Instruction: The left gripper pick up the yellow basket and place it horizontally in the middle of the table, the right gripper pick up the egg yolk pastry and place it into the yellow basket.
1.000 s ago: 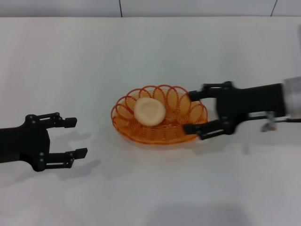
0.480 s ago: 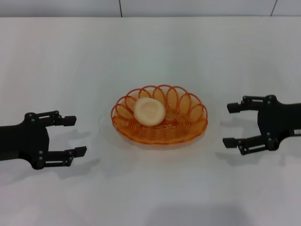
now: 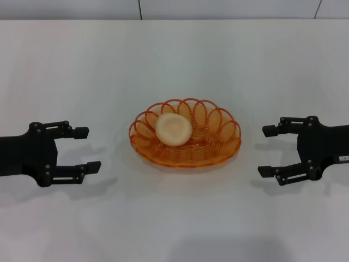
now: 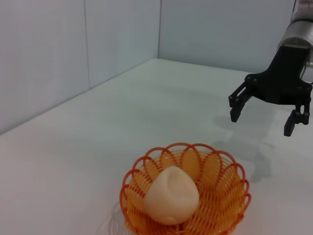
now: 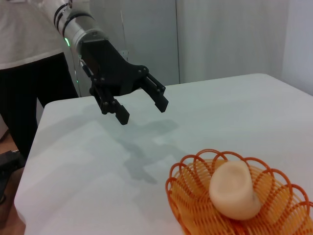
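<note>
While both arms hang apart from basket, left gripper (image 3: 90,148) sits toward table's (image 3: 180,229) left edge, fingers spread, grasping nothing. Right gripper (image 3: 267,151) toward right edge, fingers likewise spread, empty. Between them, mid-table: orange basket (image 3: 210,150), lying flat. Egg yolk pastry (image 3: 173,129) rests inside basket, toward its left, far side.

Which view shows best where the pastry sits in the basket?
The head view: it looks down on the whole orange basket, with the pastry lying in its left part. Both wrist views show the pastry from the side, and the basket is cut off at the picture's edge.
</note>
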